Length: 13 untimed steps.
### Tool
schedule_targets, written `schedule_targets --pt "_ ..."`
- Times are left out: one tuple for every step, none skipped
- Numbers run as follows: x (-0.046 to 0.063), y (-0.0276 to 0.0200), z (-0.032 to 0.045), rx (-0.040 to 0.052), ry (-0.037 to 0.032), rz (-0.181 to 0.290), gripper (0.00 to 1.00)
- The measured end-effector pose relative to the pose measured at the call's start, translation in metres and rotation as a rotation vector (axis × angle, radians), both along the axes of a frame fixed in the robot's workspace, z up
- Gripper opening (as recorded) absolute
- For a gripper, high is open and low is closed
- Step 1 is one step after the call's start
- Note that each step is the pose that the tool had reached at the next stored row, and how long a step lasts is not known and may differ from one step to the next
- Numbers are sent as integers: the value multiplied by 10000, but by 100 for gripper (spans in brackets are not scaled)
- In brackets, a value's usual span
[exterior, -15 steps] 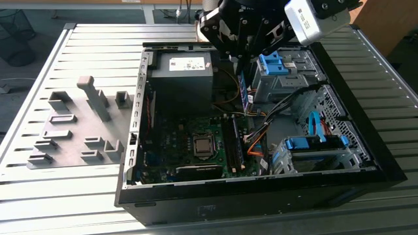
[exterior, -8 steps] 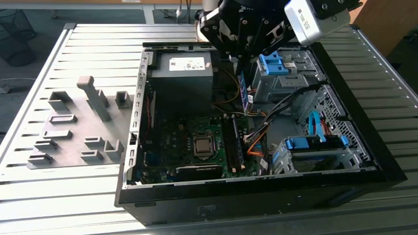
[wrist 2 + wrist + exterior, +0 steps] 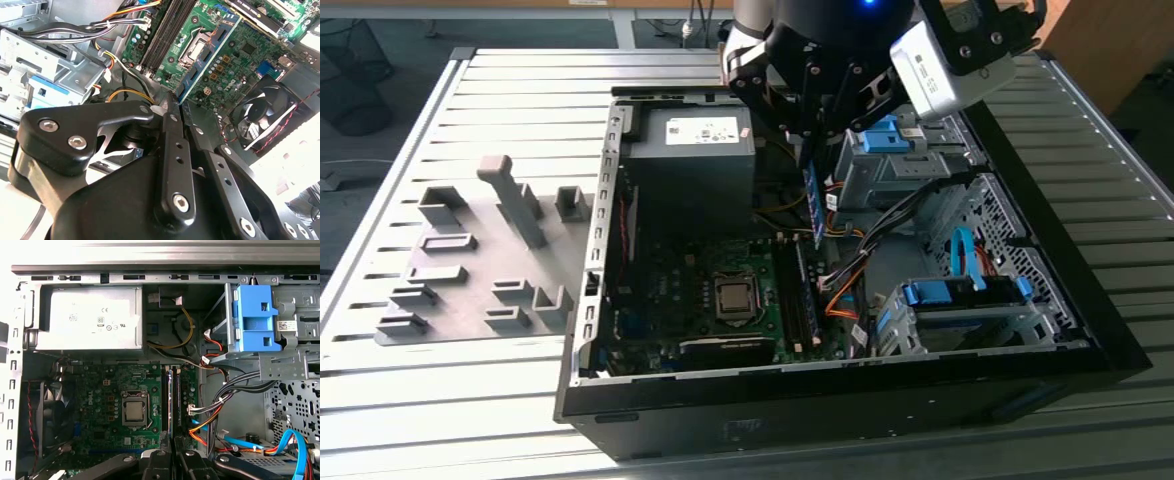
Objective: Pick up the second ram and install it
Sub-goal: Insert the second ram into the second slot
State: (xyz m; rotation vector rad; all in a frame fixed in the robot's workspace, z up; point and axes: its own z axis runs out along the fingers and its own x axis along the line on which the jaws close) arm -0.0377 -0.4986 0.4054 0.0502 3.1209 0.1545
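Observation:
My gripper (image 3: 810, 158) hangs over the open computer case (image 3: 594, 300) and is shut on the second ram (image 3: 817, 208), a narrow blue stick held on edge. The stick's lower end sits a little above the motherboard (image 3: 694, 290), clear of it and close to the long black memory slots (image 3: 797, 300). In the second wrist view, the gripper (image 3: 176, 102) clamps the ram (image 3: 210, 55), which points up and to the right, with the slots (image 3: 165, 35) to its left. In the first wrist view, the gripper (image 3: 173, 454) stands in line with the slots (image 3: 170, 395).
A grey power supply (image 3: 691, 150) fills the far part of the case. Blue drive-bay clips (image 3: 970, 293) and orange and black cables (image 3: 843, 292) lie to the exterior view's right of the slots. The processor socket (image 3: 735, 297) is beside them. Grey fixture blocks (image 3: 480, 250) stand on the table.

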Motion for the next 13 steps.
schedule_targets --pt "0 0 0 0 0 0 14" --pt "0 0 -1 0 0 0 14" --pt "0 0 -1 0 0 0 14" --pt "0 0 -2 0 0 0 14" --pt "0 0 -2 0 0 0 14" --pt "0 0 -3 0 0 0 14" --pt "0 0 -3 0 0 0 14" --pt "0 0 -6 9 -2 1 14" --pt "0 0 -12 12 2 38 14" --pt "0 0 -20 11 8 120 14" --pt "0 0 -25 9 11 189 14" --pt "0 0 -26 8 12 196 14" --pt "0 0 -26 8 13 197 14"
